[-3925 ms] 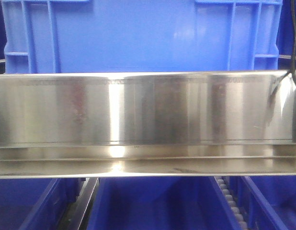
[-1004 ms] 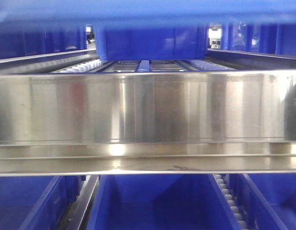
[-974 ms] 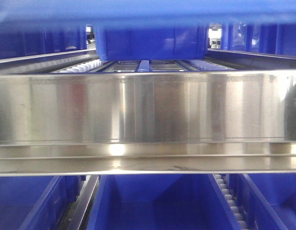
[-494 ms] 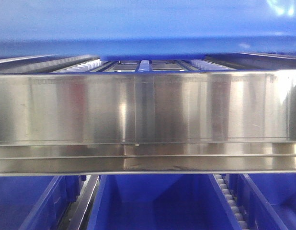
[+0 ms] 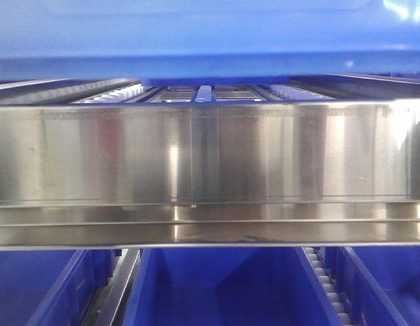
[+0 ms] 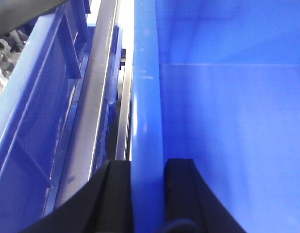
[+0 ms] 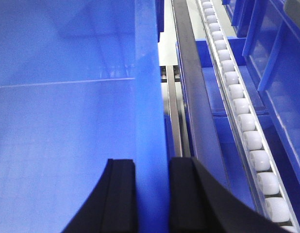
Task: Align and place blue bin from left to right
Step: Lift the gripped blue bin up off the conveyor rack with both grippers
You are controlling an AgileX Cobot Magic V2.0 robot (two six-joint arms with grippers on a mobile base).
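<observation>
We are mid-carry. Our left hand (image 6: 147, 167) is clamped on the left wall of the blue bin (image 5: 210, 41), and our right hand (image 7: 151, 167) on its right wall, with fingers either side of each rim. The bin hangs above the steel rail (image 5: 210, 156), showing mostly the lower part of its front wall. Next, we judge, it needs a level move rightward, then a square landing on the roller track (image 7: 237, 107).

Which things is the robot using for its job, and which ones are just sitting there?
For the job: blue bin; left gripper and right gripper, each clamped on a bin wall.

Just there: steel rail; white rollers; lower crates; side crate.
</observation>
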